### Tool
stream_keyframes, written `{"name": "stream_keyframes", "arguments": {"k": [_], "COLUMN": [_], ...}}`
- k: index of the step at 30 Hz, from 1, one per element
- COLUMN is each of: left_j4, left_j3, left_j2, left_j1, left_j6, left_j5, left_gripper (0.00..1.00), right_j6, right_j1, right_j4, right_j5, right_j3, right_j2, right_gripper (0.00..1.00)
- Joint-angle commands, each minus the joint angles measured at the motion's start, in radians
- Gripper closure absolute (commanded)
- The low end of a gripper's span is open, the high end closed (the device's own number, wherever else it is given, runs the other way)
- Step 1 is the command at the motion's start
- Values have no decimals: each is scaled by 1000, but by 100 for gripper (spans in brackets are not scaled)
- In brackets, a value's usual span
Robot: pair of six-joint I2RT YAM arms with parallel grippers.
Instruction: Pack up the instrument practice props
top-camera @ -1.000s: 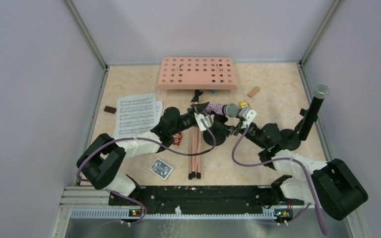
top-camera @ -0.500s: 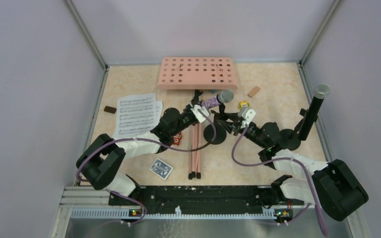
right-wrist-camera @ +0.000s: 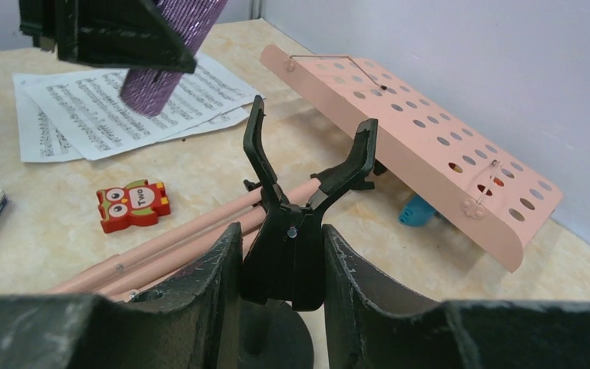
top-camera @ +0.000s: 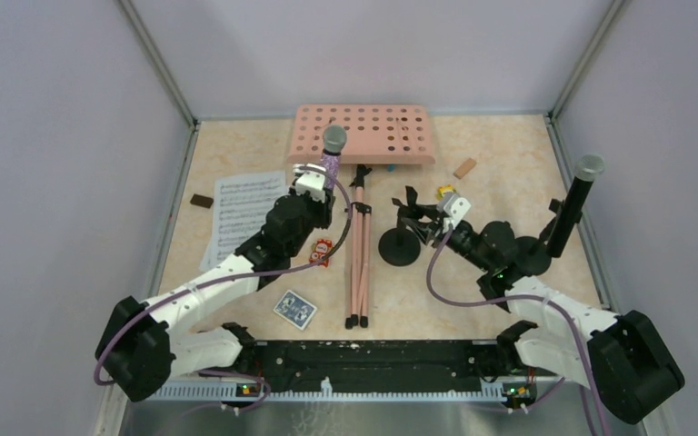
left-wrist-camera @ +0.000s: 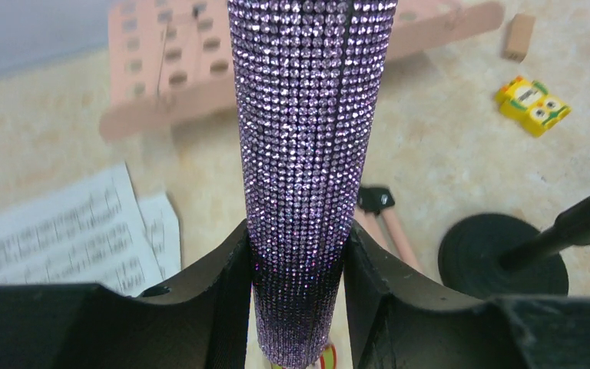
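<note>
My left gripper [top-camera: 315, 184] is shut on the purple-glitter microphone [top-camera: 332, 156] and holds it upright above the table, left of the tripod legs [top-camera: 359, 263]. In the left wrist view the fingers clamp the microphone's [left-wrist-camera: 311, 154] lower body. My right gripper [top-camera: 429, 224] is shut on the forked clip of a short black mic holder [right-wrist-camera: 299, 231], whose round base [top-camera: 398, 246] rests on the table. The salmon-pink rack [top-camera: 363, 133] lies at the back. White sheet-music pages [top-camera: 245, 213] lie at the left. The black grey-headed microphone [top-camera: 577, 195] stands in the second holder at the right.
A red owl toy [right-wrist-camera: 132, 204] lies beside the tripod legs, a blue card pack [top-camera: 294, 309] near the front. A yellow toy [left-wrist-camera: 532, 105], a wooden block [top-camera: 464, 168] and a small blue toy [right-wrist-camera: 416, 211] lie near the rack. A dark block [top-camera: 202, 201] lies by the left wall.
My left arm has pulled the purple microphone out of the holder's clip, swung it left and back, and turned it upright. My right gripper stays on the holder.
</note>
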Motion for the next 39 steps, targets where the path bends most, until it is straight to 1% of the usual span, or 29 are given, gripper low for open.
{"name": "stream_keyframes", "arguments": {"k": [1,3,5,8,10,13,15,17,22,27,30,32,36,39], "left_j4": [-347,-405,-431,-450,-454,-442,-438,-443,-459,-429,-428,-419,-391,-365], "left_j3": [-9,-45,-78,-111,-117,-104,-84,-54,30,107,133,139,142,141], "left_j2": [-56,-75,-80,-64,-37,16,41,61,116,190,248,285,357,406], "left_j1": [-2,-2,-2,-3,-1,-1,-2,-1,-1,-1,-1,-1,0,15], "left_j6": [-289,-326,-356,-374,-388,-405,-410,-421,-471,-544,-638,-675,-717,-737], "left_j5": [-105,-97,-123,-176,-198,-160,-115,-76,18,91,86,78,54,64], "left_gripper": [100,100,100,100,100,100,100,100,100,100,100,100,100,100], "right_j6": [0,12,25,38,47,55,59,62,77,89,94,101,94,87], "right_j1": [-7,-7,-7,-7,-7,-7,-7,-7,-7,-7,-7,-7,-7,-7], "right_j4": [-41,-39,-28,-23,-29,-39,-51,-65,-96,-149,-183,-194,-233,-258], "right_j5": [19,25,31,35,34,23,20,26,44,47,43,43,50,56], "right_j3": [66,63,54,47,47,47,46,47,47,60,60,57,62,61], "right_j2": [-14,-17,-20,-26,-32,-45,-56,-70,-111,-175,-216,-246,-284,-295], "right_gripper": [100,86,75,67,59,48,36,30,22,21,21,21,21,21]}}
